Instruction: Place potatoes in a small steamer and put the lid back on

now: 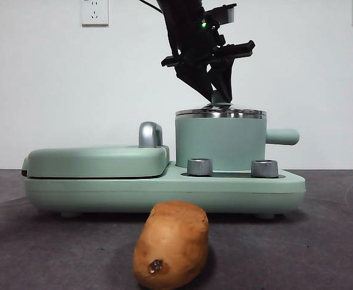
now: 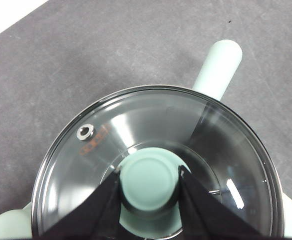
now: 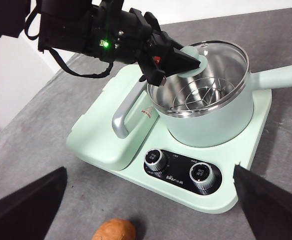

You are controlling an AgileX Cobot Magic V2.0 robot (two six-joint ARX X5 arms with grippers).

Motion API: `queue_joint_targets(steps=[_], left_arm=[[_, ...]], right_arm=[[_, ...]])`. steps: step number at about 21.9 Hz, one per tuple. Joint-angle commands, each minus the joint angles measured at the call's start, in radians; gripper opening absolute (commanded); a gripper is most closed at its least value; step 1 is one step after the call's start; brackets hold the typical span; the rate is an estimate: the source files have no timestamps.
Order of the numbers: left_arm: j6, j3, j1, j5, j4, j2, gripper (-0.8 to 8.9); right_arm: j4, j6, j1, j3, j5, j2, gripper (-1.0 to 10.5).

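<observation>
On your dark grey table point(image 1: 321, 241) before a white wall, the steamer point(image 1: 219, 142) holds only a wire rack point(image 3: 198, 97), your left gripper point(image 2: 149, 181) clamps the lid point(image 2: 111, 130) knob atop it, the right gripper point(image 3: 150, 210) hangs spread, and 1 potato point(image 1: 171, 244) lies bottom-centre.

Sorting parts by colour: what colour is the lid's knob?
Mint green knob, clearest in the left wrist view.

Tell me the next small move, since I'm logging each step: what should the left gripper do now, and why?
Probably lift the lid straight up off the steamer. The left gripper is already shut on the lid's knob, the lid is seated on the rim, and the potato lies on the table in front, so nothing can go in until the pot is open. The right gripper waits open above the potato.
</observation>
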Motion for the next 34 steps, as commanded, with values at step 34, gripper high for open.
queue_joint_targets(steps=[34], left_arm=[[-0.051, 0.294, 0.126, 0.004, -0.692, -0.46, 0.14]], right_arm=[[0.039, 0.504, 0.751, 0.067, 0.48, 0.676, 5.4]])
